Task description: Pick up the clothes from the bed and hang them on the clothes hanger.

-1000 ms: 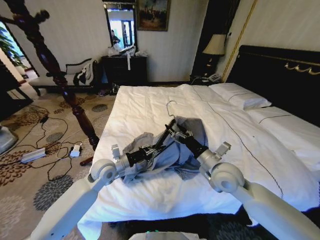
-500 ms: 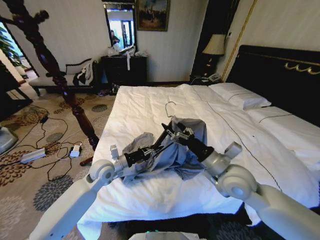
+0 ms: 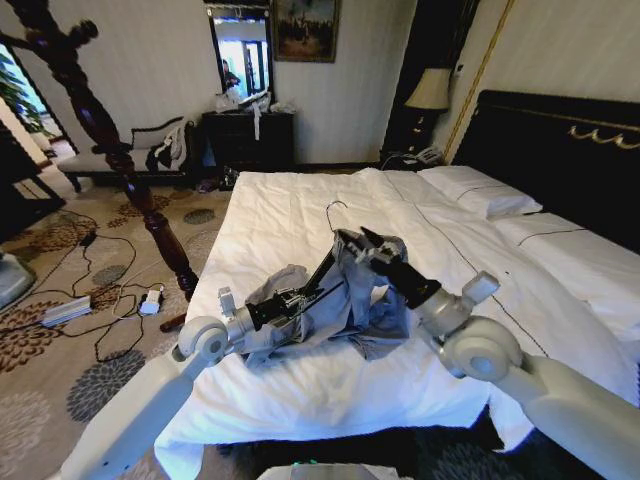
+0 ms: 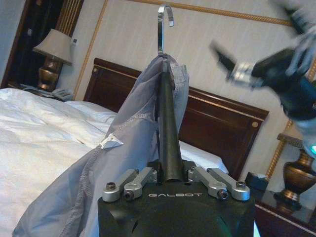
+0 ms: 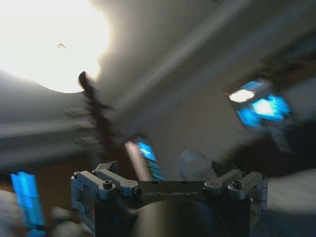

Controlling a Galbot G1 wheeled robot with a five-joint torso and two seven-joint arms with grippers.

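Your left gripper [image 3: 312,292] sits just left of centre in the head view, over the near part of the bed [image 3: 300,210]. Its fingers are clamped on one arm of the clothes hanger [image 3: 328,262]; the left wrist view confirms this, with the black hanger arm rising straight out from between the finger links.

The hanger stands tilted, its silvery hook [image 4: 163,22] uppermost at the top centre of the left wrist view. The clothes [image 3: 365,295], a grey-blue shirt, are draped over the hanger, one layer hanging down along its arm toward the lower left of that wrist view. In the head view the rest of the shirt lies bunched on the white duvet at frame centre, spreading to the lower left beneath your left arm.

Your right gripper [image 3: 372,245] is at frame centre in the head view, just beside the top of the hanger, in the air, clear of the shirt fabric. Its fingers are wide open.

The dark turned-wood coat stand [image 3: 110,140] is at the upper left, on the carpet, well apart from both grippers.
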